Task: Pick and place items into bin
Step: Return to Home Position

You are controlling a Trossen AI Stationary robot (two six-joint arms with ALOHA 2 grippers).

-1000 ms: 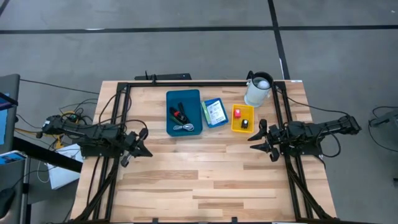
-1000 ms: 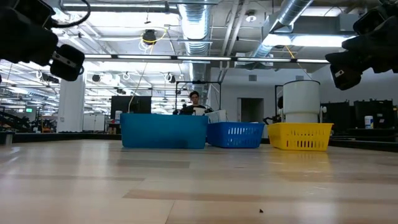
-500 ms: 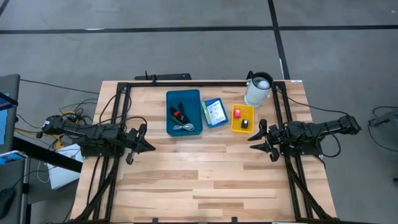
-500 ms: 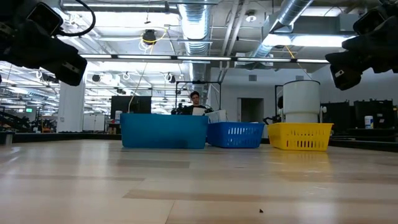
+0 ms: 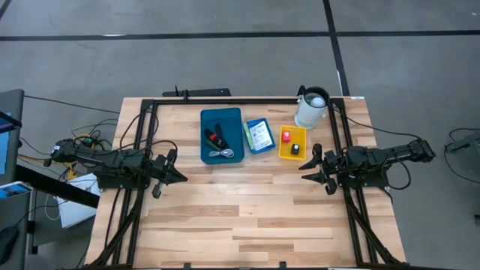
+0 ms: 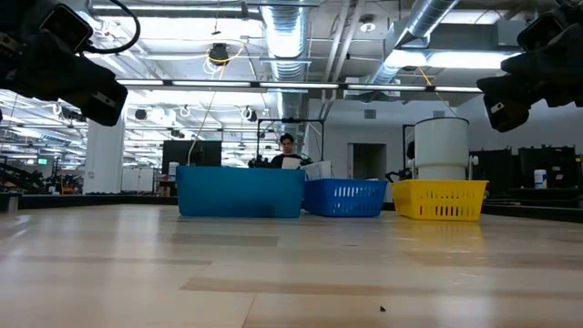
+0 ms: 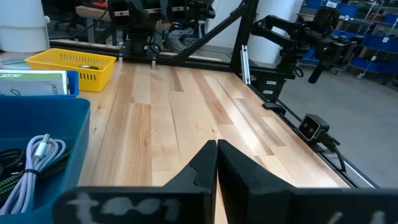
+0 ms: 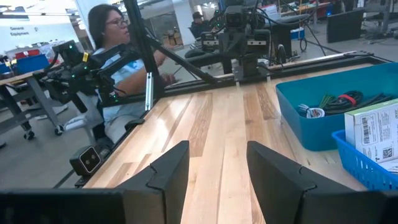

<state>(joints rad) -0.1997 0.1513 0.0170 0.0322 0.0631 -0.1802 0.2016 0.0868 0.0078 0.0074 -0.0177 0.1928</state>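
Note:
A teal bin [image 5: 222,135] at the table's far middle holds black cables, a white cable [image 7: 34,163] and a small red piece. Beside it on the right, a small blue basket [image 5: 259,136] holds white printed packets [image 8: 377,130]. Further right, a yellow basket [image 5: 292,142] holds a red and a black piece. My left gripper [image 5: 180,177] hangs shut above the table's left side, its fingers [image 7: 216,155] pointing toward the middle. At the right side my right gripper [image 5: 304,166] stands open, nothing between its fingers [image 8: 171,168]. Neither touches anything.
A white jug [image 5: 311,109] stands at the far right corner behind the yellow basket. A black frame [image 5: 225,101] runs along the far edge and down both sides. Bare wood fills the table's near half. A person [image 8: 112,37] sits beyond the table's left side.
My left gripper has turned a little at the wrist, so its tip has swung toward the table's far edge. It has stayed shut and in place.

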